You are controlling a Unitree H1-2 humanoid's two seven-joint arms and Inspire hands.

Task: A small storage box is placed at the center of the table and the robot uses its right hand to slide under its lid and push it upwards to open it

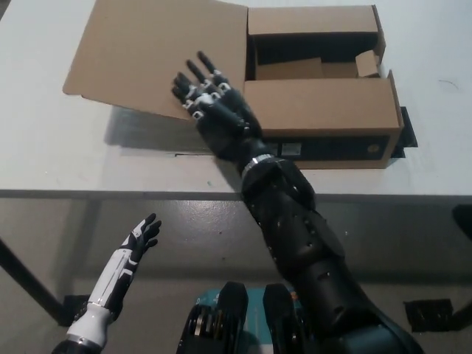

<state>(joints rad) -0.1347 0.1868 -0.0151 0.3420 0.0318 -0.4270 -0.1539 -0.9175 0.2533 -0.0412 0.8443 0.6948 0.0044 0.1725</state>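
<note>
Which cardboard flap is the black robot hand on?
The big brown cardboard lid flap folded out left, under the open black robot hand, not the narrower front flap.

The right robot hand (210,99) is black, with pale silvery patches across its knuckles and a bright metal ring at the wrist. Its arm is thick matte black casing dotted with small screws. At seven o'clock, the left robot hand (139,240) has dark fingers on a slim white forearm shell with black stripes.
</note>
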